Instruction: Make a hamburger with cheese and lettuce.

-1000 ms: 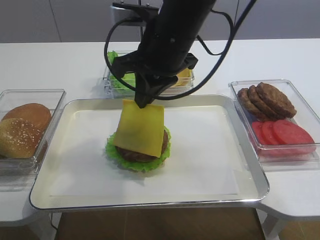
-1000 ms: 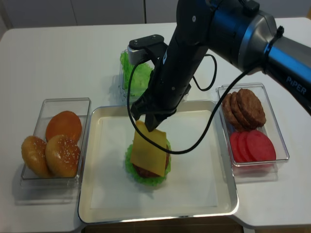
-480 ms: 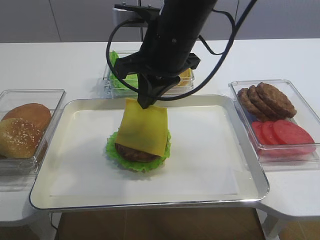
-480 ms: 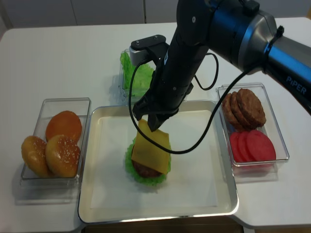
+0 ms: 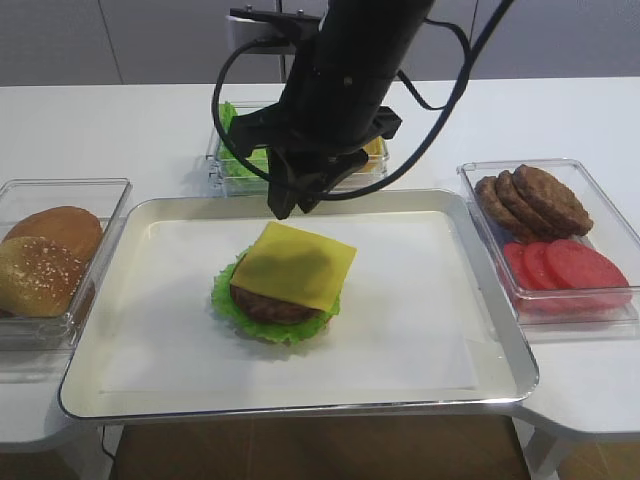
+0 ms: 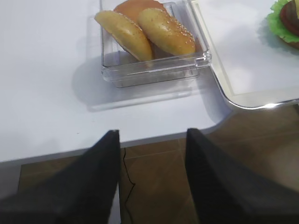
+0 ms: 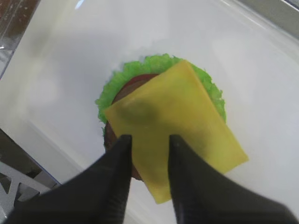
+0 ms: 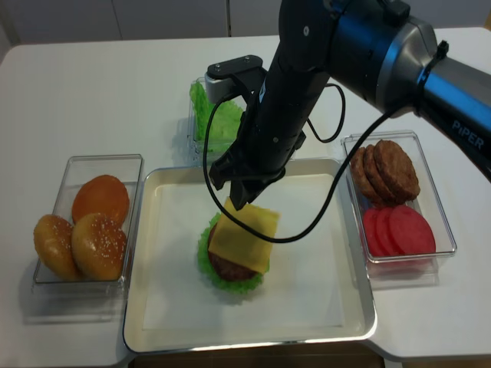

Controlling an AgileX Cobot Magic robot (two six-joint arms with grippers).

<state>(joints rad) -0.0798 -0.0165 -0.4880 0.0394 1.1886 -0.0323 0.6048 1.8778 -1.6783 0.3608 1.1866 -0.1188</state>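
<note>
While the right gripper's [image 7: 148, 154] jaws hang apart, the cheese [image 5: 294, 264] lies flat, corner toward them.

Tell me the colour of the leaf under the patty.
Bright green lettuce, clearest in the right wrist view.

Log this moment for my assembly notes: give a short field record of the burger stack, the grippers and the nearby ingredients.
stack: cheese lies skewed on the patty, over the lettuce, on the tray
right gripper: open, above the cheese, holding nothing
left gripper: open, empty, off the table edge
buns: left container
spare patties, tomato slices: right container
</note>
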